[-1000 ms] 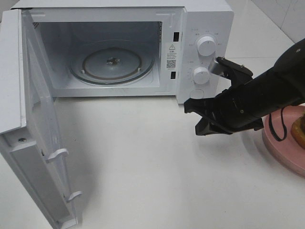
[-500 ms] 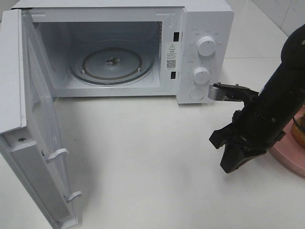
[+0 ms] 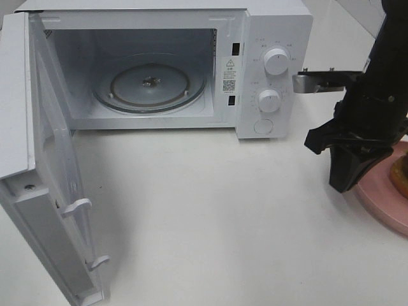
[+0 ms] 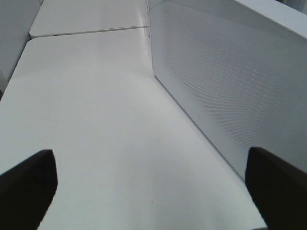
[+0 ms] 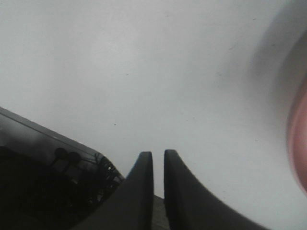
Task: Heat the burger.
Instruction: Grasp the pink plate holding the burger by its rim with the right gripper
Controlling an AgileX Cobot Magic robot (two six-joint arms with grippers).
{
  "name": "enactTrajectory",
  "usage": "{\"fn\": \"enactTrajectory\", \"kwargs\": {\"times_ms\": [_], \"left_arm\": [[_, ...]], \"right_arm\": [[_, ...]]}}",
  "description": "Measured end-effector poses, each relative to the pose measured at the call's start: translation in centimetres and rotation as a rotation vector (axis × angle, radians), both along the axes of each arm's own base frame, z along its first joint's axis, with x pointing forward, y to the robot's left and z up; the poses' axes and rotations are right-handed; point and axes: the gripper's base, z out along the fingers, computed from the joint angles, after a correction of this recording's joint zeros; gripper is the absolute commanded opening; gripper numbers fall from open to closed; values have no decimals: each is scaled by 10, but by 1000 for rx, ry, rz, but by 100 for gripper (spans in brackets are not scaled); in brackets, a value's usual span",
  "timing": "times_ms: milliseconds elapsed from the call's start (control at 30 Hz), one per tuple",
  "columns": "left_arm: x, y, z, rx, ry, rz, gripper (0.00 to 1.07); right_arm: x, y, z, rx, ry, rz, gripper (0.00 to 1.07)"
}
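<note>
The microwave (image 3: 280, 25) stands open and empty; the burger (image 3: 403, 175) sits on the plate (image 3: 382, 199) just beside the right hand (image 3: 342, 186), which is nearly pressed together, pinching nothing; pickup, loading and heating remain.

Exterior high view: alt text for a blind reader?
A white microwave stands with its door swung wide open, the glass turntable bare. At right, the black right hand points down at the table beside a pink plate, the burger barely in frame.
</note>
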Motion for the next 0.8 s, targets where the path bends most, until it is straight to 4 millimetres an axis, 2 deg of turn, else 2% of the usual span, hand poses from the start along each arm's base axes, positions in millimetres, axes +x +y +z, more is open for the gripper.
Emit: {"fn": "enactTrajectory", "kwargs": {"times_ms": [133, 167, 200, 233, 267, 300, 333, 367, 400, 433, 467, 500, 533, 567, 600, 800], "left_arm": [[0, 0, 0, 0, 0, 0, 102], [0, 0, 0, 0, 0, 0, 102], [0, 0, 0, 0, 0, 0, 102], [0, 0, 0, 0, 0, 0, 102], [0, 0, 0, 0, 0, 0, 102], [0, 0, 0, 0, 0, 0, 102], [0, 0, 0, 0, 0, 0, 102], [0, 0, 0, 0, 0, 0, 102], [0, 0, 0, 0, 0, 0, 102], [0, 0, 0, 0, 0, 0, 102], [0, 0, 0, 0, 0, 0, 102], [0, 0, 0, 0, 0, 0, 102], [0, 0, 0, 0, 0, 0, 102], [0, 0, 0, 0, 0, 0, 102], [0, 0, 0, 0, 0, 0, 102], [0, 0, 0, 0, 0, 0, 102]], "right_arm": [[0, -6, 9, -61, -43, -25, 15], [1, -13, 14, -108, -75, -67, 20], [1, -13, 14, -108, -75, -67, 20], [2, -19, 16, -144, -98, -110, 29], [2, -19, 16, -144, -98, -110, 29], [2, -22, 17, -159, -106, -128, 36], [4, -29, 19, -183, -117, -154, 50], [4, -29, 19, -183, -117, -154, 50], [4, -33, 19, -191, -119, -174, 57], [5, -35, 19, -193, -121, -186, 75], [5, -35, 19, -193, -121, -186, 75], [6, -38, 19, -197, -133, -192, 90], [7, -39, 19, -199, -138, -187, 94], [7, -39, 19, -199, -138, -187, 94], [7, -40, 19, -202, -141, -187, 101], [8, -40, 19, -199, -147, -175, 100]]}}
